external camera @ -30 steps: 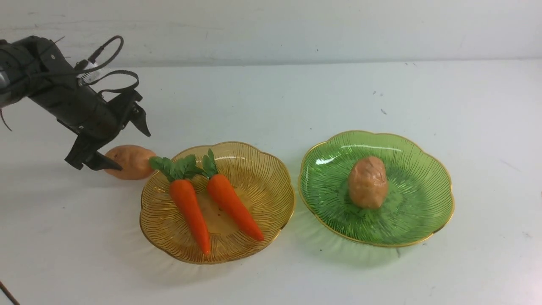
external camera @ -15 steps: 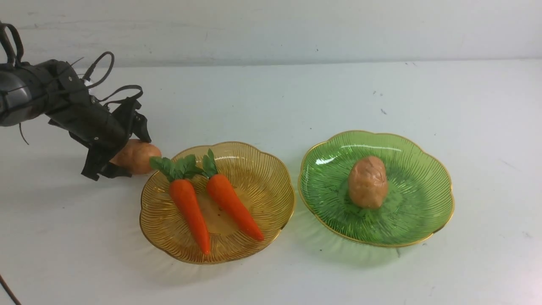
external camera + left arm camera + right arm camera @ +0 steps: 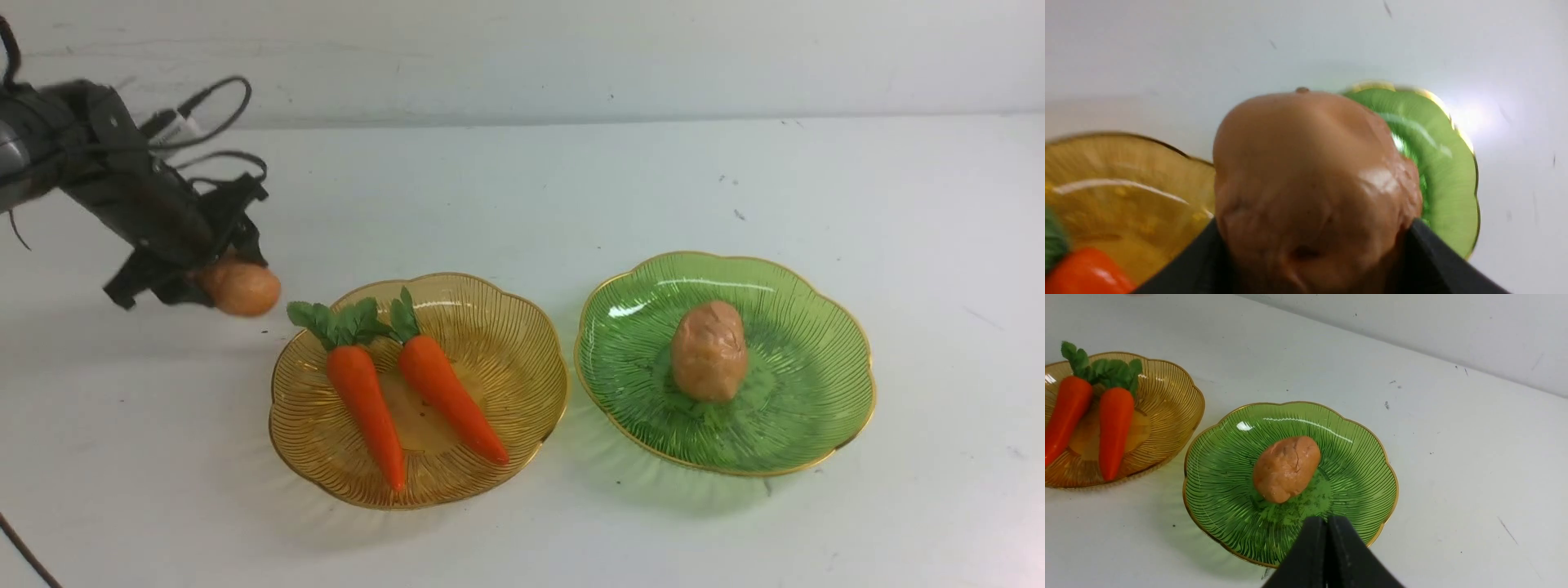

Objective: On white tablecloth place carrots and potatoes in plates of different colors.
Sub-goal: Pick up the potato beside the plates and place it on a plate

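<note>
My left gripper (image 3: pixel 214 273) is shut on a tan potato (image 3: pixel 241 288), lifted off the white tablecloth (image 3: pixel 506 196) just left of the amber plate (image 3: pixel 522 367). That potato (image 3: pixel 1310 183) fills the left wrist view between the black fingers (image 3: pixel 1437 261). Two carrots (image 3: pixel 367 404) (image 3: pixel 449 400) lie side by side in the amber plate. A second potato (image 3: pixel 709 349) rests in the middle of the green plate (image 3: pixel 816 367). In the right wrist view my right gripper (image 3: pixel 1327 522) is shut and empty, hanging over the near rim of the green plate (image 3: pixel 1363 465); the right arm is outside the front view.
The left arm's black body and loose cables (image 3: pixel 122 180) reach in from the far left. A pale wall (image 3: pixel 522 57) bounds the back of the cloth. Small dark specks (image 3: pixel 739 215) mark the cloth behind the green plate.
My left gripper came down around the potato on the cloth, shut on it, and has lifted it up. Plates, carrots and the other potato stayed put.
</note>
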`<act>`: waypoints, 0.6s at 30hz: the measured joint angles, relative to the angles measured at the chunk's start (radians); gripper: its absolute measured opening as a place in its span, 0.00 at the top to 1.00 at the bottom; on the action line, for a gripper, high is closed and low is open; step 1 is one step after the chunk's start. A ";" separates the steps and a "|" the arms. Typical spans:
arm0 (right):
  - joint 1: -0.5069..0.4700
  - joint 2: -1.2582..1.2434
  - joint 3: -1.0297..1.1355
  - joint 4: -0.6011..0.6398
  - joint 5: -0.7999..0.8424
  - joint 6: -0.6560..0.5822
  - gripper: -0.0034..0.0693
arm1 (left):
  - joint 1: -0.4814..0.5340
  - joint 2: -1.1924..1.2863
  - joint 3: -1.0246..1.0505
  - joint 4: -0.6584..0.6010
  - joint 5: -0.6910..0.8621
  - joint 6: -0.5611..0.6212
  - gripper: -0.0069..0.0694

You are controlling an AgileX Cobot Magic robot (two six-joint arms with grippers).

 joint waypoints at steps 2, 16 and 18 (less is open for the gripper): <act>0.000 0.000 0.000 0.000 0.000 0.000 0.97 | -0.091 0.050 0.000 0.006 0.001 0.006 0.38; 0.000 0.000 0.039 -0.004 -0.046 0.000 0.97 | -0.208 0.194 0.000 0.015 -0.019 0.011 0.05; 0.000 -0.001 0.039 -0.004 -0.051 0.000 0.97 | -0.208 0.193 -0.004 0.012 -0.017 0.011 0.04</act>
